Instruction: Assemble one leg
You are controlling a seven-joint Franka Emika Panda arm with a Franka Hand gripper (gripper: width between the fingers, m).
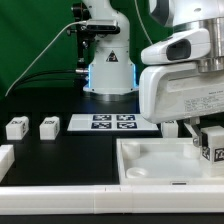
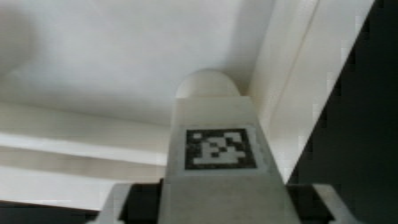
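My gripper (image 1: 207, 133) is shut on a leg (image 1: 213, 147), a small white block with a black-and-white tag. It holds the leg over the right edge of the large white tray-like piece (image 1: 160, 163). In the wrist view the leg (image 2: 217, 130) runs out from between the fingers (image 2: 135, 204), tag facing the camera. Its rounded far end is close to the tray's inner corner (image 2: 107, 70); I cannot tell whether they touch. Two more legs (image 1: 16, 127) (image 1: 48, 126) lie on the black table at the exterior view's left.
The marker board (image 1: 112, 122) lies in front of the robot base (image 1: 108, 72). Another white part (image 1: 5, 158) shows at the left edge of the exterior view. A green backdrop stands behind.
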